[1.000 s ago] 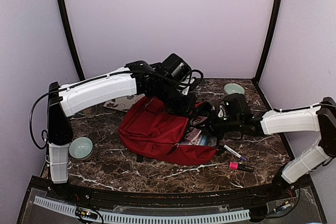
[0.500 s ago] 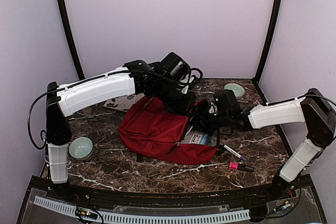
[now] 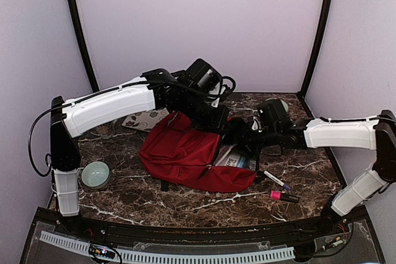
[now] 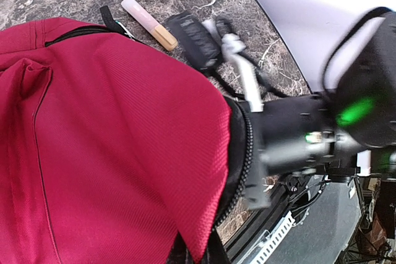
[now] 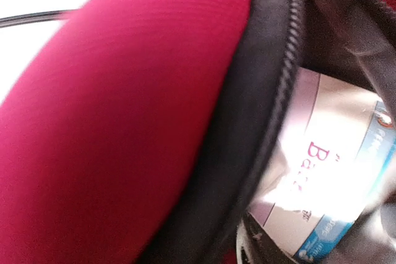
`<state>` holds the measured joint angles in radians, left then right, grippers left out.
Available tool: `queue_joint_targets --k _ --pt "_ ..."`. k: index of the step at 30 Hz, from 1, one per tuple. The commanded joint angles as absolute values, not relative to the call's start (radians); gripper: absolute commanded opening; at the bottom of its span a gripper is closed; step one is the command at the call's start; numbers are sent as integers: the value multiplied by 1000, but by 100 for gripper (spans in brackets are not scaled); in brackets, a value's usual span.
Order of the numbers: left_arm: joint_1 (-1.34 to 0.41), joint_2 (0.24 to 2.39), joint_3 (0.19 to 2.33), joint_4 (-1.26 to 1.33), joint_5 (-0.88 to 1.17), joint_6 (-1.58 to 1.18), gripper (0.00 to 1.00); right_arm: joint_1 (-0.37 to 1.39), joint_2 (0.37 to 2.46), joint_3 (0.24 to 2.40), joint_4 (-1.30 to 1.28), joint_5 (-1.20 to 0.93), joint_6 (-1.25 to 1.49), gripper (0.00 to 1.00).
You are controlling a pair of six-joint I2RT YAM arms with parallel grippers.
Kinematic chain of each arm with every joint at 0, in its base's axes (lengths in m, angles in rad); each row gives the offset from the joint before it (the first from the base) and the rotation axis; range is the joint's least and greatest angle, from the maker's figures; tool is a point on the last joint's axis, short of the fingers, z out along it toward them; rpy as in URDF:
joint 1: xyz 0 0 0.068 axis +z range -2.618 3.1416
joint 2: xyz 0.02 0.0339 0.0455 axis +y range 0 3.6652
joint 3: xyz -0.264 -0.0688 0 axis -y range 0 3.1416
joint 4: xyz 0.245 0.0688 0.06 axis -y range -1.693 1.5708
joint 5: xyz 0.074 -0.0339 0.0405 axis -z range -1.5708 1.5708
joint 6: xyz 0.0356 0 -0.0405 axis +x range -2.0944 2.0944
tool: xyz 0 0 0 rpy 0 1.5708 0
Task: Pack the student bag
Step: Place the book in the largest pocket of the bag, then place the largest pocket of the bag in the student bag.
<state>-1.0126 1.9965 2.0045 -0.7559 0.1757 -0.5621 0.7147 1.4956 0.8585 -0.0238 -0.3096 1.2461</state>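
While the left pincer [image 3: 218, 125] clamps the student bag [image 3: 176, 153] open, the right pincer [image 3: 242, 135], gap untellable, has edged toward twelve o'clock, book [image 5: 328, 153] inside.

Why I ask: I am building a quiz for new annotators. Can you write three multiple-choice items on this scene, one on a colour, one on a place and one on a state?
1. What colour is the student bag?
A. dark red
B. blue
C. grey

2. Where does the pink marker lie?
A. inside the bag
B. on the table, just off the bag's near right corner
C. on top of the bag

3. How is the bag's main zip?
A. shut all the way
B. open, with a printed pack showing inside
C. torn off

Answers:
1 A: the top view shows dark-red fabric.
2 B: the marker lies on bare marble, clear of the bag.
3 B: the right wrist view looks past the parted zip teeth onto the pack.
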Motion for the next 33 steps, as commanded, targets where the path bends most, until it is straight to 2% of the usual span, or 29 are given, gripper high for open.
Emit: queue_joint_targets --k 1,8,24,27,33 --pt "-1015 1924 1987 -684 184 -587 0 723 1395 890 -153 -270 1191 53" --pt "-1015 1932 1971 -667 187 -605 0 722 1219 820 -292 -244 1177 61" --pt "-1017 1864 1791 -589 184 -639 0 718 930 749 -553 -117 1077 63" --pt "-1017 1847 1749 -582 183 -636 5 719 873 722 -518 -120 1045 62" --pt "-1017 1792 1683 -568 169 -628 25 722 785 681 -470 -122 1042 62"
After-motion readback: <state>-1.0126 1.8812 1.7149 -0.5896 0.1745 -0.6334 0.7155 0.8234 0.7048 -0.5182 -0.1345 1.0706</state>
